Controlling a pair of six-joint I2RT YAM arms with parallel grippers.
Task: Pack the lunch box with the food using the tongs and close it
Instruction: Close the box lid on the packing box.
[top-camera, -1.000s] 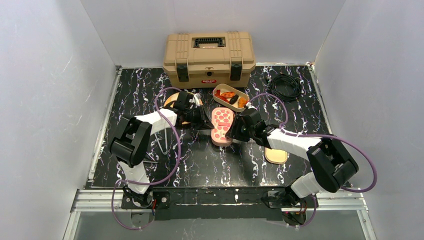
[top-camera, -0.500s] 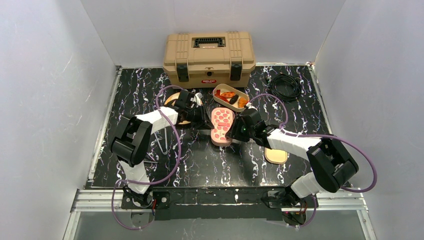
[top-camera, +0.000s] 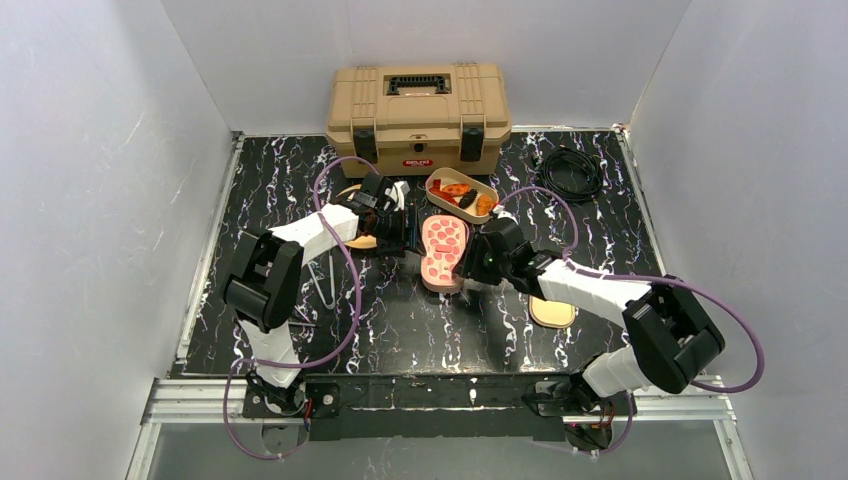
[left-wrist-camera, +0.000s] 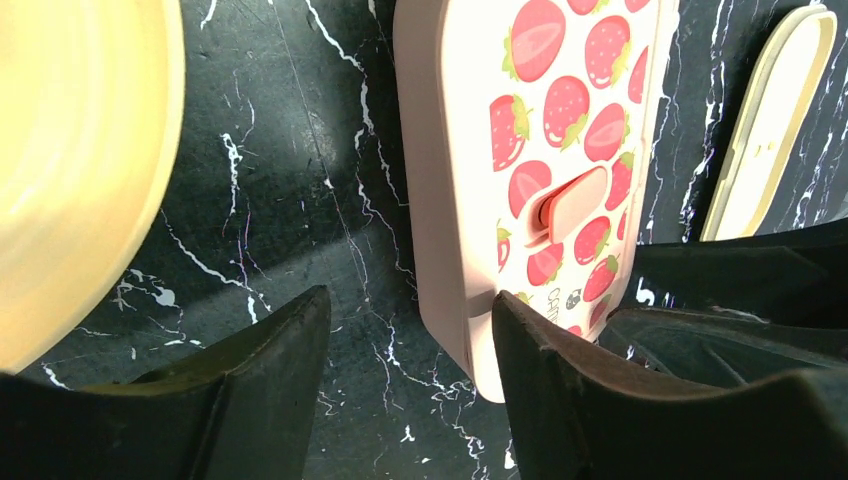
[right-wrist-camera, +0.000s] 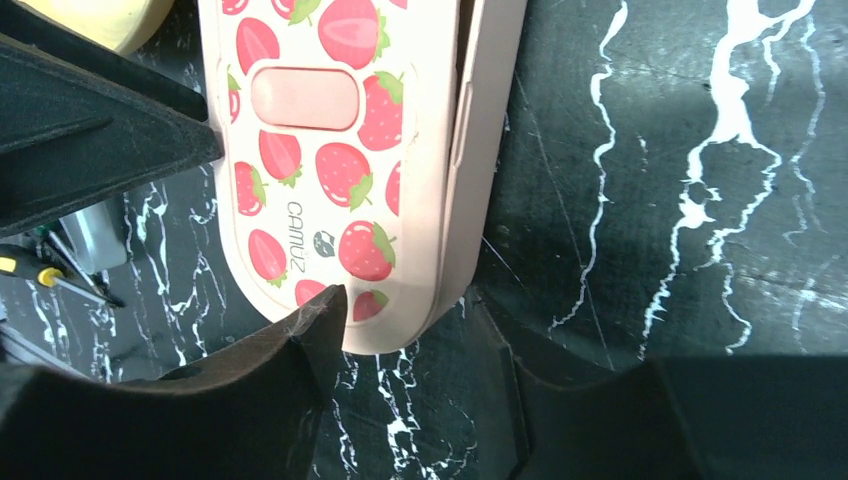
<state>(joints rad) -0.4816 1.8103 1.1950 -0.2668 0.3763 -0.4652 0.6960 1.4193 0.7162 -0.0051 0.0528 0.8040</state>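
The lunch box (top-camera: 432, 183) stands open in front of the tan case, with orange-red and dark food (top-camera: 458, 191) inside. A strawberry-print box with its lid (top-camera: 443, 248) on lies between my two grippers. My right gripper (right-wrist-camera: 410, 340) straddles the lid's (right-wrist-camera: 330, 150) rounded near end with both fingers against it. Beside the lid's (left-wrist-camera: 540, 150) left edge my left gripper (left-wrist-camera: 410, 360) stands open, its right finger (left-wrist-camera: 560, 380) close to the rim and nothing between the fingers. The metal tongs (top-camera: 325, 285) lie on the table by the left arm.
A tan tool case (top-camera: 418, 115) stands at the back with a black cable (top-camera: 570, 172) to its right. A yellow plate (left-wrist-camera: 80, 150) lies left of the lid, under the left arm. A beige inner lid (top-camera: 552, 312) lies by the right arm.
The left gripper's jaws have opened and its wrist has shifted slightly back and right. The right gripper has stayed at the lid's near end.
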